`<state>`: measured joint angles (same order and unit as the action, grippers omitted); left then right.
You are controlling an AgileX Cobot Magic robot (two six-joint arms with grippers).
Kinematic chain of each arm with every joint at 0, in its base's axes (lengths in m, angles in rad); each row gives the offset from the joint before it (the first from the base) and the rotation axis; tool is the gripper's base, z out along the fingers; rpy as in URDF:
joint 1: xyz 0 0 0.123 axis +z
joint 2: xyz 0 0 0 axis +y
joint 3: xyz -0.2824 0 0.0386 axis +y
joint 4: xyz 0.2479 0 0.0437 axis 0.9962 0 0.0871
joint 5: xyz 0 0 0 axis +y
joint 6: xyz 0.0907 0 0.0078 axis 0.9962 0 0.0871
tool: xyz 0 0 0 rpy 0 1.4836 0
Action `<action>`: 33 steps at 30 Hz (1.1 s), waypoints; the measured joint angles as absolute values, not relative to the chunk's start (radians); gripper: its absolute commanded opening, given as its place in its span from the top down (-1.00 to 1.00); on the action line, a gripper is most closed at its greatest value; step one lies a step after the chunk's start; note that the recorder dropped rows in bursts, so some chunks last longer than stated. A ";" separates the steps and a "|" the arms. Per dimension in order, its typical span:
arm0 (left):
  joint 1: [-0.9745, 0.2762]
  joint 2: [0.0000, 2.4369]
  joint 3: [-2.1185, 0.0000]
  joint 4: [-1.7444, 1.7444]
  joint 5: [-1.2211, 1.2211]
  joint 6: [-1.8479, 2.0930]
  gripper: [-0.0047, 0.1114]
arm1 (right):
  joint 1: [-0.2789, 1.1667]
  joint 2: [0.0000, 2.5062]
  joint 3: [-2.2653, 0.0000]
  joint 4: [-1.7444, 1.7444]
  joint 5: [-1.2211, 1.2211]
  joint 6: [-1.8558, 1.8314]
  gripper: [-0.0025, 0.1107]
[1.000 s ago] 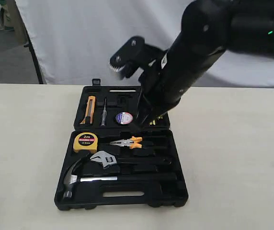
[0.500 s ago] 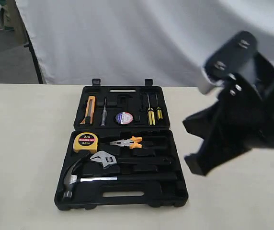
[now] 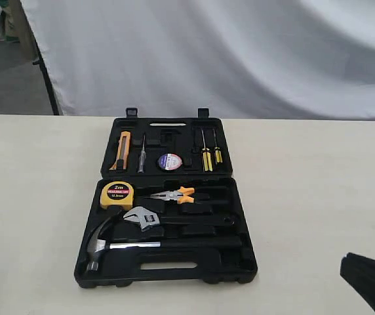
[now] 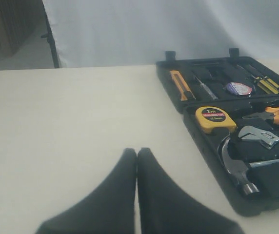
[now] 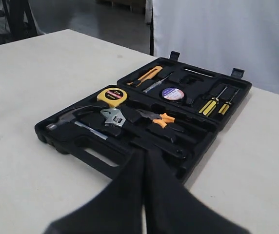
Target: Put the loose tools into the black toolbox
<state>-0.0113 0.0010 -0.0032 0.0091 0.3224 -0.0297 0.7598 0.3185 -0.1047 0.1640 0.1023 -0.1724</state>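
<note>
Hammer: the hammer (image 3: pixel 109 244) lies in the front slot of the box (image 3: pixel 174 277).
Wrench: the wrench (image 3: pixel 145 217) lies in the slot just behind the hammer.
Tape roll: the tape roll (image 3: pixel 169 161) sits in the middle of the far half of the box.
Done: I think all three tools are in. I see no tool lying outside the box.
Left to do: nothing that I can see. The box is open.
Left claw: the left claw (image 4: pixel 136 152) has its tips pressed together and holds nothing. It is over the bare table (image 4: pixel 56 122), beside the box.
Right claw: the right claw (image 5: pixel 144 153) is pressed together too and holds nothing. It is by the handle edge of the box.
Outside view: it shows the whole box, but no left claw, and only a dark corner of the right arm (image 3: pixel 371 282).
Wrist views: only these let me see both claws.
</note>
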 measured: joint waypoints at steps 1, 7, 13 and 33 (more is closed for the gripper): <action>-0.011 0.001 -0.003 0.009 0.322 -0.030 0.91 | 0.760 0.283 -0.080 0.164 0.100 -0.170 0.96; -0.011 0.001 -0.003 0.009 0.322 -0.030 0.91 | 0.760 0.133 -0.004 0.164 0.111 -0.170 0.96; -0.011 0.001 -0.003 0.009 0.322 -0.030 0.91 | 0.760 0.045 -0.004 0.162 0.132 -0.162 0.96; -0.011 0.001 -0.003 0.009 0.322 -0.030 0.91 | 0.183 0.030 -0.004 0.162 0.153 -0.058 0.96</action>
